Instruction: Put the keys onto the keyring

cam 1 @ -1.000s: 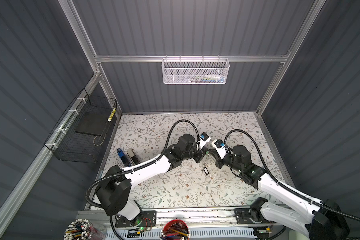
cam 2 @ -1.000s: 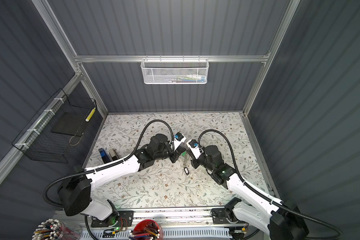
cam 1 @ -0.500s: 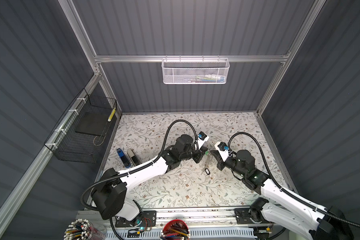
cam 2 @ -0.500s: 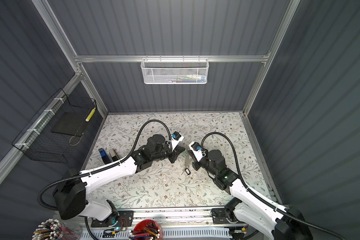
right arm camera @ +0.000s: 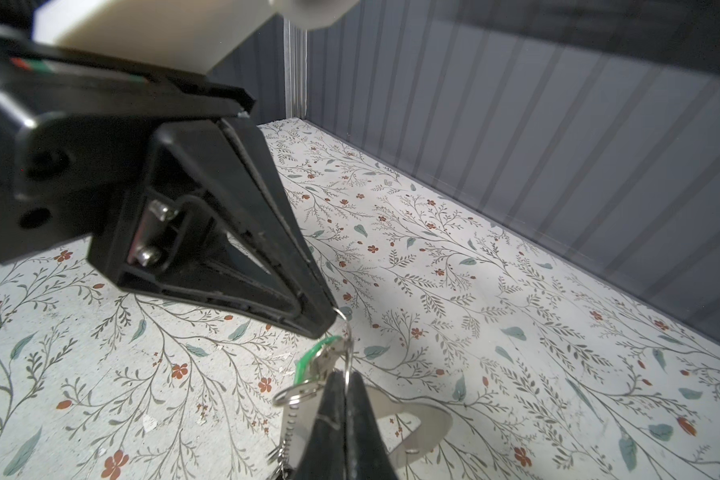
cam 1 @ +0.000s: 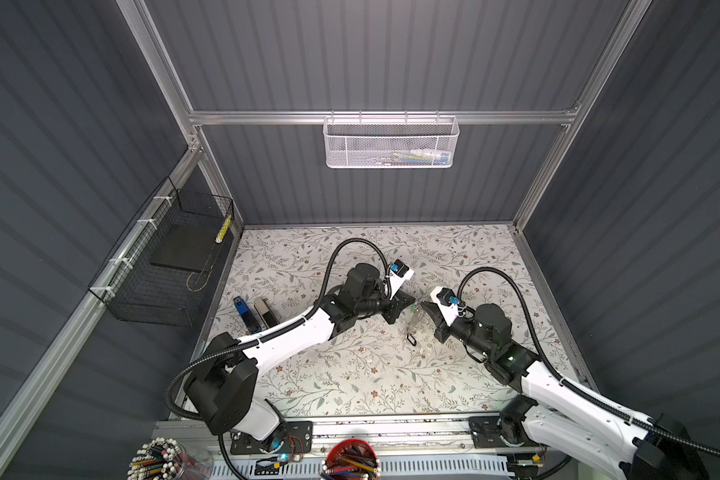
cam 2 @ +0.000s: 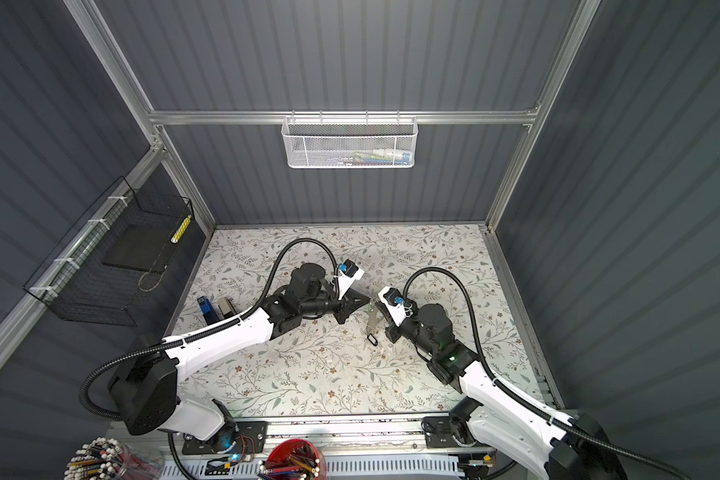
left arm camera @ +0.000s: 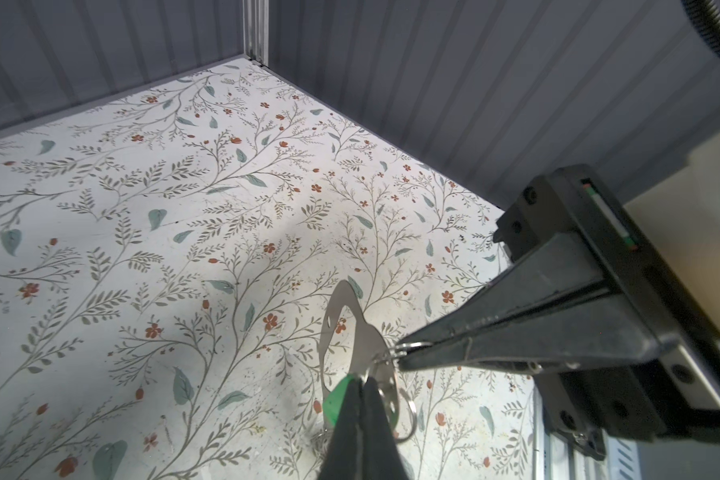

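The keyring, a flat grey plate with an oval cutout, hangs tilted between both grippers above the floral table; both top views show it. My left gripper is shut on a thin metal ring beside the key with the green tag, right against the plate's edge. My right gripper is shut on a thin metal loop at the keyring's rim, its tips almost touching the left gripper. A black-rimmed tag lies at the keyring's lower end; its key is too small to make out.
A blue stapler and a grey stapler lie at the table's left edge. A black wire basket hangs on the left wall, a white mesh basket on the back wall. Pencil cups stand at the front.
The right arm has barely moved and its gripper has turned slightly. The left gripper has shifted a little. Both stay shut; the black-rimmed tag has not moved.
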You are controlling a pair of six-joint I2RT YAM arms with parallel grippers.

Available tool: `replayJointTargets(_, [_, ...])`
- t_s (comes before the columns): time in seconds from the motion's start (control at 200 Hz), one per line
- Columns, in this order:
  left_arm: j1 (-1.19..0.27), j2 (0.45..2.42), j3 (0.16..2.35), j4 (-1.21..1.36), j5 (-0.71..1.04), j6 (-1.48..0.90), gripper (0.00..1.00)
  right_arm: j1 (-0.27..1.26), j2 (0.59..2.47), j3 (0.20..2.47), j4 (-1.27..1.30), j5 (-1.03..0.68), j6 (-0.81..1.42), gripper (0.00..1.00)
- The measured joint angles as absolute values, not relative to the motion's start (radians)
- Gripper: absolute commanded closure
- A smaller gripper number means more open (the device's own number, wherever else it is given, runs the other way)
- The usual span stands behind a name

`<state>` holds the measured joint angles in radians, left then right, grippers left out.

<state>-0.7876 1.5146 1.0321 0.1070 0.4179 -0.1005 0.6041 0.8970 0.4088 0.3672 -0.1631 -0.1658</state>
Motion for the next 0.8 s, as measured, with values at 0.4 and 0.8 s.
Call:
replayJointTargets(0.4, [-0.69, 1.529, 1.04, 0.098, 0.551, -0.132, 0.65, 0.506, 0.891, 0.404, 0.468, -0.421, -0.184, 1.0])
replayJointTargets(0.8, [-0.671, 1.343, 0.989, 0.003, 0.581, 0.173, 0.51, 0.409, 0.949, 0.422, 0.512, -0.682, -0.182, 1.0])
